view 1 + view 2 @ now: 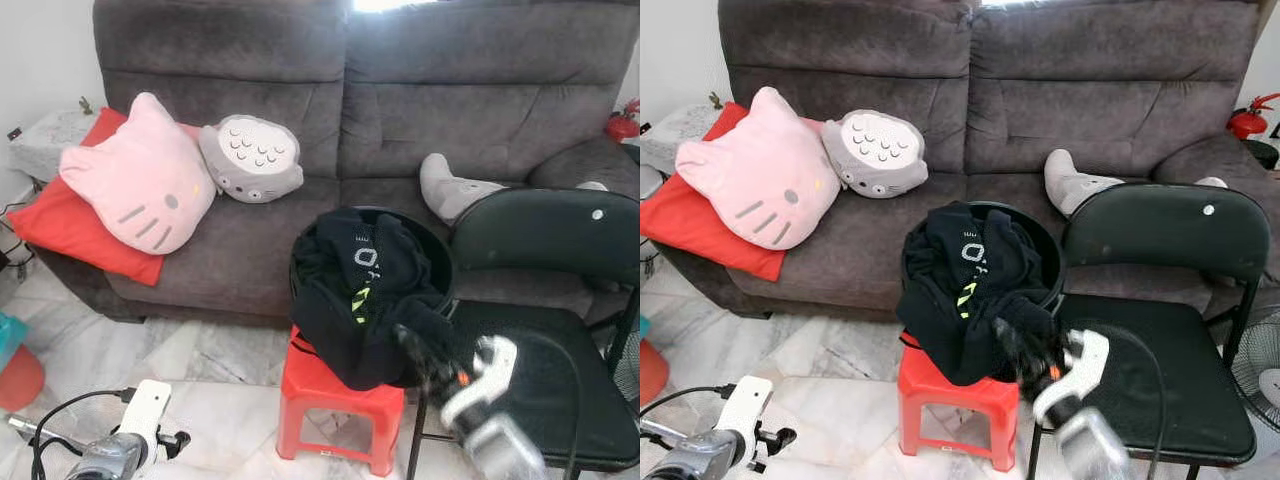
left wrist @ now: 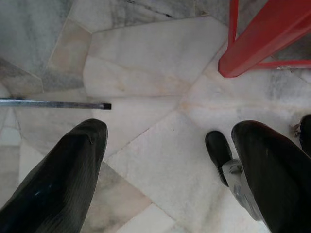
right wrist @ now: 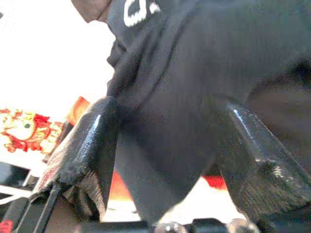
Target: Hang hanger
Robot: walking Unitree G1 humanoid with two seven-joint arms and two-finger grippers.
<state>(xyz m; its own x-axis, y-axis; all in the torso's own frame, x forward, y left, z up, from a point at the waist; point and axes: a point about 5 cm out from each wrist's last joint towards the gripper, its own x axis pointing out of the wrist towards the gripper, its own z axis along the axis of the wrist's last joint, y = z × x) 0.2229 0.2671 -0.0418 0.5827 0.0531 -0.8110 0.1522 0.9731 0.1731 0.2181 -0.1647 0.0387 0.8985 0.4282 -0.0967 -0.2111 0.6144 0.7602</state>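
Observation:
A black garment [image 1: 350, 290] with white and yellow-green print spills out of a round black basket [image 1: 442, 262] standing on a red plastic stool [image 1: 320, 388]. My right gripper [image 1: 410, 340] reaches up from the lower right and is blurred; its tips are at the garment's lower right edge. In the right wrist view this gripper [image 3: 165, 126] is open, with the black cloth [image 3: 194, 73] hanging between the two fingers. Low at the left, my left gripper [image 2: 170, 131] is open over the marble floor, holding nothing.
A black folding chair [image 1: 545, 232] stands right beside the stool, under my right arm. Behind is a grey sofa [image 1: 400, 110] with a pink cat cushion [image 1: 140, 180], a grey plush cushion [image 1: 252, 158] and a red pillow [image 1: 60, 225]. A thin metal rod [image 2: 53, 103] lies near the left gripper.

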